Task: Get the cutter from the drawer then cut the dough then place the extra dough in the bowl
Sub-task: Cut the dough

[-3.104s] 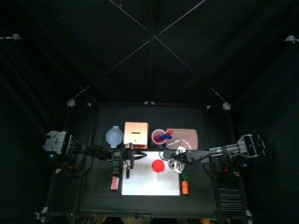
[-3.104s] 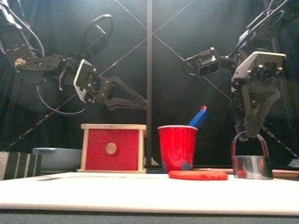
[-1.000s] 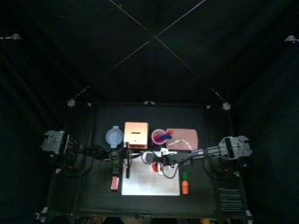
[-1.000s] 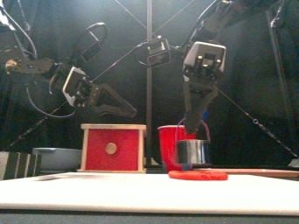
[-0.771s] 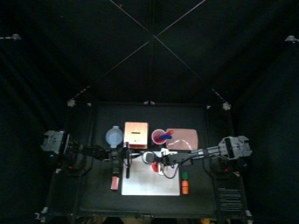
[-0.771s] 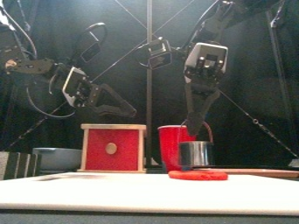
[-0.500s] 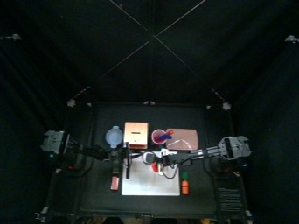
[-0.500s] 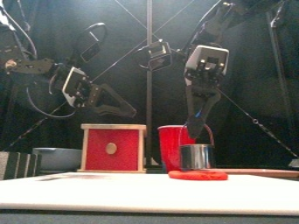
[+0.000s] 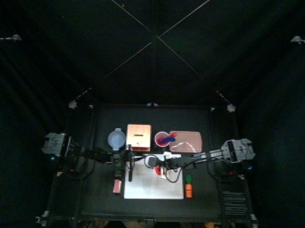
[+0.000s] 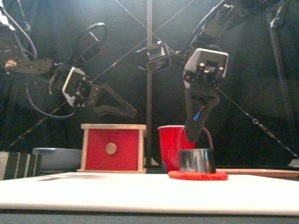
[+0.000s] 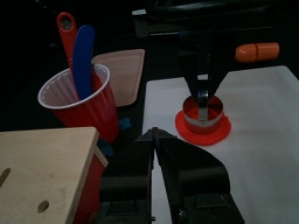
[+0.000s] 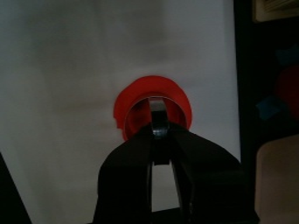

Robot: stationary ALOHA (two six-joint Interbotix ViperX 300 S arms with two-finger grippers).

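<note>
- The right gripper (image 10: 200, 136) has carried the round metal cutter (image 10: 197, 160) in from the right side of the white cutting board (image 11: 263, 131) and lowered it; a moment ago the cutter hung just above the red dough (image 10: 198, 175), and now its rim rests on the disc
- Its jaws are clamped on the cutter's wire handle; the right wrist view shows them pinched together over the middle of the dough
- So the fetching looks done and the cut is starting; I cannot tell whether the rim has pressed through; firm downward pressure seems the next need
- The left gripper (image 10: 121, 108) hovers above the wooden box (image 10: 114, 147), little moved, jaws closed on nothing
- The blue-grey bowl (image 10: 56, 158) waits left of the box, well apart from the dough; no scrap is freed yet
</note>
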